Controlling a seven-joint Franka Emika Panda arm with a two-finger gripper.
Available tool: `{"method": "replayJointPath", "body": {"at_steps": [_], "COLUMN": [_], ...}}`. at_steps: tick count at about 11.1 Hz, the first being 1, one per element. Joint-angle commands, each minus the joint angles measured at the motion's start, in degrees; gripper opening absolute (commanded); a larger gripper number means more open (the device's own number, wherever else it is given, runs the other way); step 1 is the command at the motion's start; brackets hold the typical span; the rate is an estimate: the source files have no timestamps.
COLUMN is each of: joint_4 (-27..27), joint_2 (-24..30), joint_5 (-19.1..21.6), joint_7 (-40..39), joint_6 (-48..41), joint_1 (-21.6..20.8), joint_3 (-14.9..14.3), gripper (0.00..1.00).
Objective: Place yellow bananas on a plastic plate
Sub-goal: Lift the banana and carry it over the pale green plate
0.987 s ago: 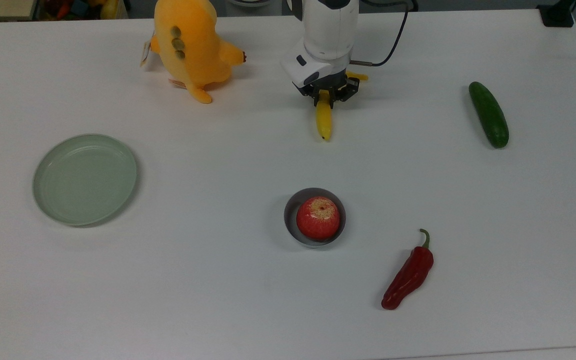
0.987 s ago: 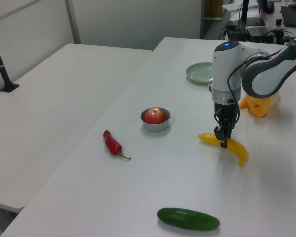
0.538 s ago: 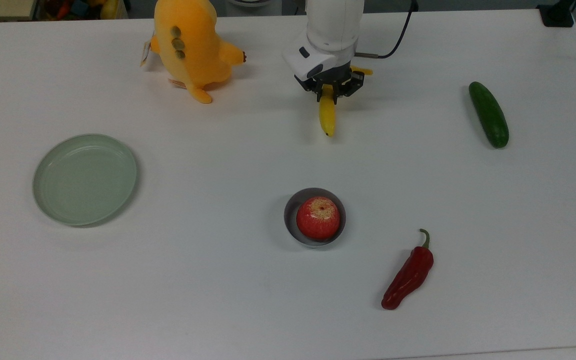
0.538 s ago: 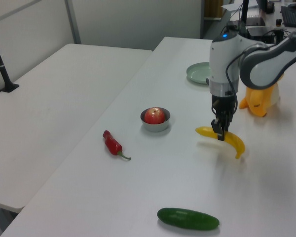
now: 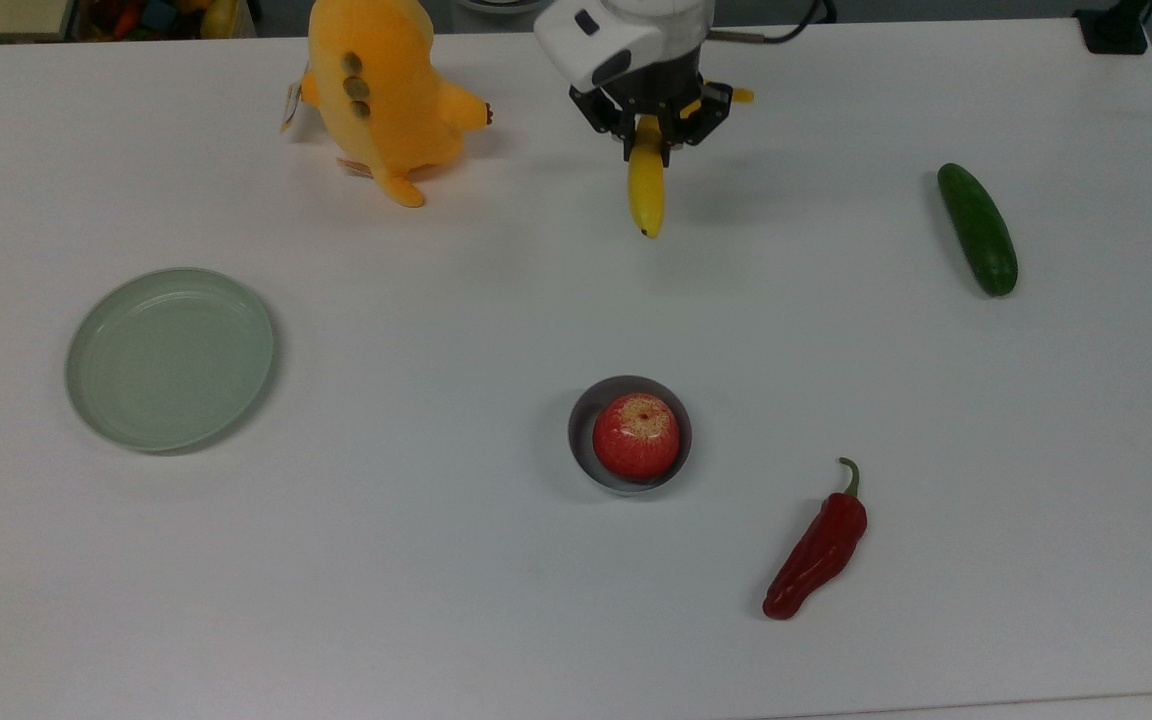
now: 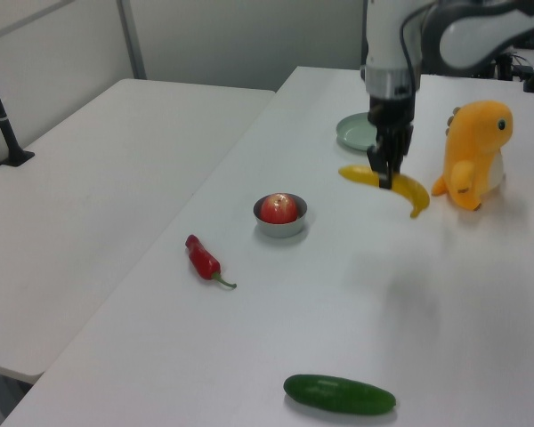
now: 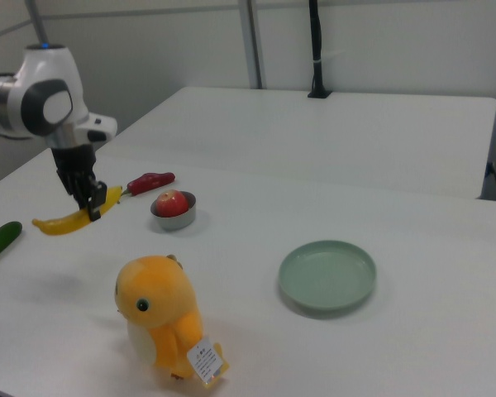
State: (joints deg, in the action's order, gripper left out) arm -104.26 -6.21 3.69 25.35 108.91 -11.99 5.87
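A bright yellow banana (image 5: 647, 188) (image 6: 409, 193) (image 7: 59, 223) hangs in the air above the white table, clear of its surface. My gripper (image 5: 652, 137) (image 6: 387, 174) (image 7: 90, 209) is shut on the banana near its middle, fingers pointing down. The pale green plastic plate (image 5: 169, 357) (image 6: 358, 132) (image 7: 327, 275) lies empty at the top view's left, well apart from the banana. In the right view the plate sits far to the right of the gripper.
An orange-yellow plush toy (image 5: 381, 88) (image 7: 165, 321) stands close to the gripper, on the plate's side of it. A grey bowl with a red apple (image 5: 634, 435), a red chili pepper (image 5: 818, 547) and a green cucumber (image 5: 977, 228) lie on the table.
The gripper has risen with the banana held in it, lifting it off the table. In the left view it has also moved toward the far end, nearer the plate.
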Motion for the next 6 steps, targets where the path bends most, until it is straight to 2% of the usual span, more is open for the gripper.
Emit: {"method": "replayJointPath", "body": {"at_steps": [1,4,6], "joint_4": [7.83,11.35,14.68], "joint_2": [0.14,-0.12,-0.99], "joint_5": [1.4,2.02,4.11], "joint_7": [-5.38,-8.55,-13.02], "joint_6": [-7.55,-9.94,-12.3], "joint_1": [2.92,3.46,6.78], "joint_3": [-0.68,-3.75,-4.46], "gripper": [0.0,0.0,0.0]}}
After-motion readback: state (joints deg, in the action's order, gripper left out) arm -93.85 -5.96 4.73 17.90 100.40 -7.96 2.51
